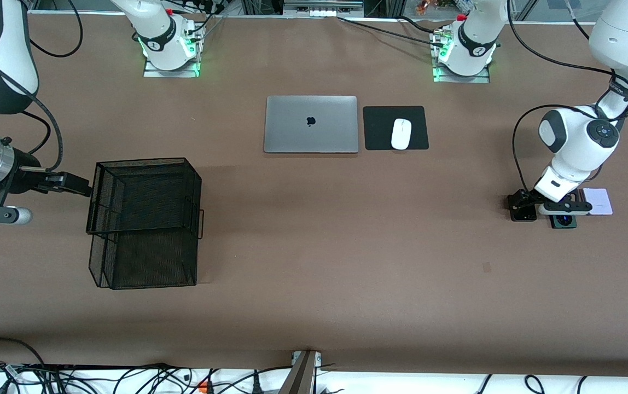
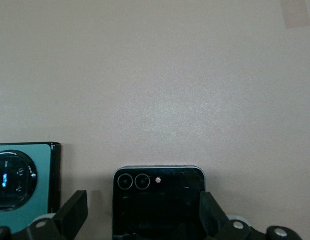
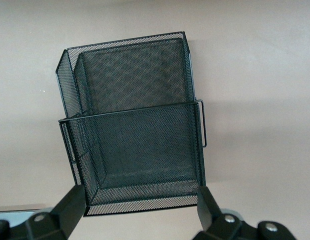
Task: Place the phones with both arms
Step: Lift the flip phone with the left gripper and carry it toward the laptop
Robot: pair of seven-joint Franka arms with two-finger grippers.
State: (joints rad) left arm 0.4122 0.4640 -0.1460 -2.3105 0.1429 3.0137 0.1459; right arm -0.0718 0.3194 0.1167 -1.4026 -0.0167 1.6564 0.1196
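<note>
Black flip phone (image 2: 159, 202): squarish, glossy, twin lenses; left gripper (image 2: 143, 212) spread astride; right gripper (image 3: 142, 207) apart.

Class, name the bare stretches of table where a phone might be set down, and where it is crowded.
Bare: the wide brown stretch between the mesh basket and the phones, nearer the camera than the laptop. Crowded: around the left end effector, low over the black flip phone.
</note>
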